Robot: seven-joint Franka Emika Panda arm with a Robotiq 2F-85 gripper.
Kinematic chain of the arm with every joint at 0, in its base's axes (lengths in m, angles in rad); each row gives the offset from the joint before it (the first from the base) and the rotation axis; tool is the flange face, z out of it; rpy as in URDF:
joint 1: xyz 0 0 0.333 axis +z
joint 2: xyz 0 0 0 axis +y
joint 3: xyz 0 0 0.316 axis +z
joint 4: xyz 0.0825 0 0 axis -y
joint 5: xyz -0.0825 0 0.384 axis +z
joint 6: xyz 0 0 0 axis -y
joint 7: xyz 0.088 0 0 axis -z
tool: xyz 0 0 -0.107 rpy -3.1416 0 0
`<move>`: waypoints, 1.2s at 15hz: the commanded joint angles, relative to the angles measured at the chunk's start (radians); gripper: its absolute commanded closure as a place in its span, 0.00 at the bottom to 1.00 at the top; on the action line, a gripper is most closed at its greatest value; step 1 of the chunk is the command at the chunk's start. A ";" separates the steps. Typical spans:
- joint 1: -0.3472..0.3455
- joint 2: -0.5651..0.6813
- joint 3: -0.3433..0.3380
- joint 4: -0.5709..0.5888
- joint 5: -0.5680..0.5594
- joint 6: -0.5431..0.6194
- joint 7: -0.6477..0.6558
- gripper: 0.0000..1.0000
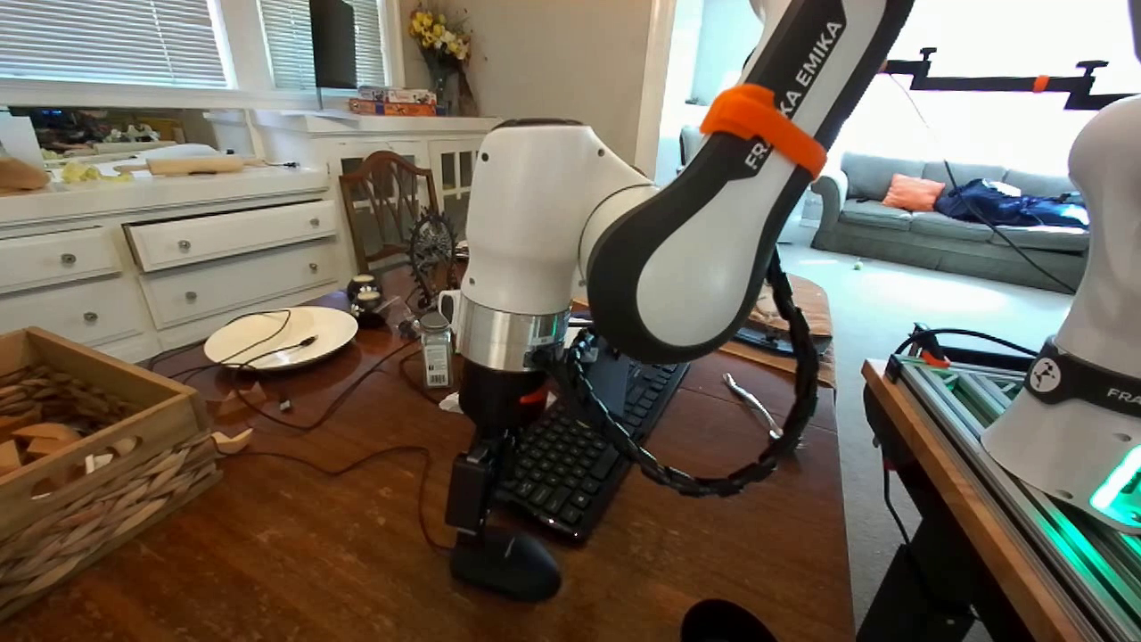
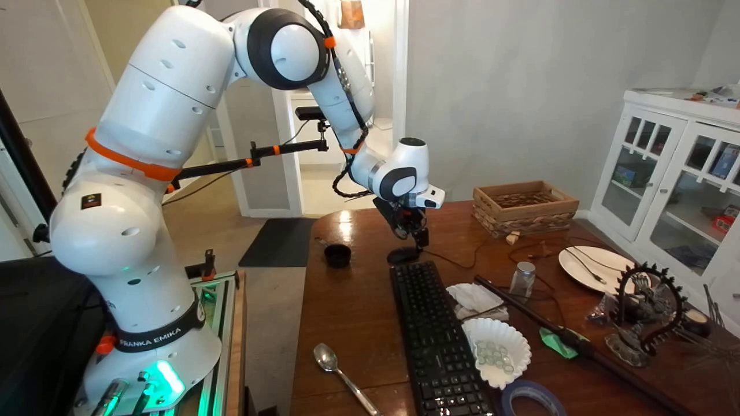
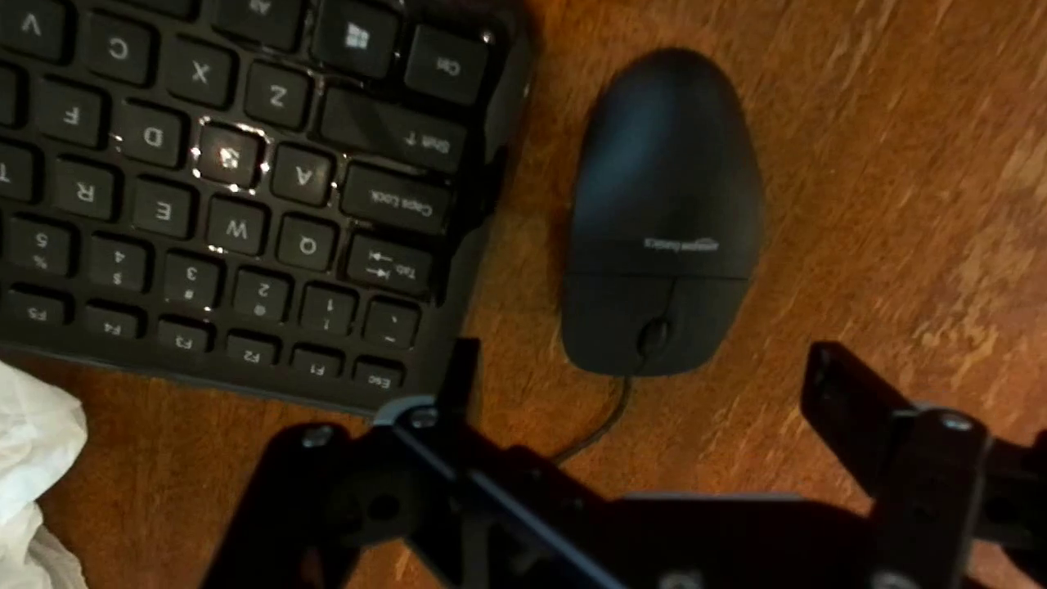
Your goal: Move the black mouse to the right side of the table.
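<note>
Black plastic, smooth and oval: the black mouse [image 3: 662, 204] lies just off the Ctrl-Esc end of the keyboard [image 3: 229, 204], a strip of wood between them. Soft sheen on the hump; squarer wheel end pointing toward the function-row side. Thin dark cord [image 3: 612, 420] leaves there. Your gripper [image 3: 644, 360] hangs just off that same end of the keyboard, fingers spread wide apart; in the wrist view the mouse's wheel end shows at the gap. Height of the fingertips above the wood: you cannot tell. Under it all, the table [image 2: 347, 312], reddish-brown, polished, grain streaky. Ctrl-row side of the keyboard, in an exterior view: you have a shiny metal spoon [image 2: 350, 383]. Off the Ctrl corner, a round black cup [image 2: 338, 260]. Function-row side: a crumpled white wad [image 3: 33, 442], cloth or paper you cannot tell; a fluted white dish [image 2: 517, 341] of glassy beads [image 2: 492, 353]; a ring of blue tape [image 2: 529, 388]. Farther out that side, a glass jar [image 2: 522, 283] with a metal lid; well beyond the Esc corner, a woven basket [image 2: 537, 219] rimmed in flat wood.
</note>
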 commanded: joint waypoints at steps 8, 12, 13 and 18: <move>-0.009 0.044 0.034 0.041 0.056 0.035 -0.027 0.00; -0.007 0.068 0.051 0.064 0.077 0.032 -0.031 0.00; -0.005 0.068 0.048 0.062 0.078 0.025 -0.029 0.00; 0.011 0.065 0.027 0.057 0.070 -0.005 -0.009 0.00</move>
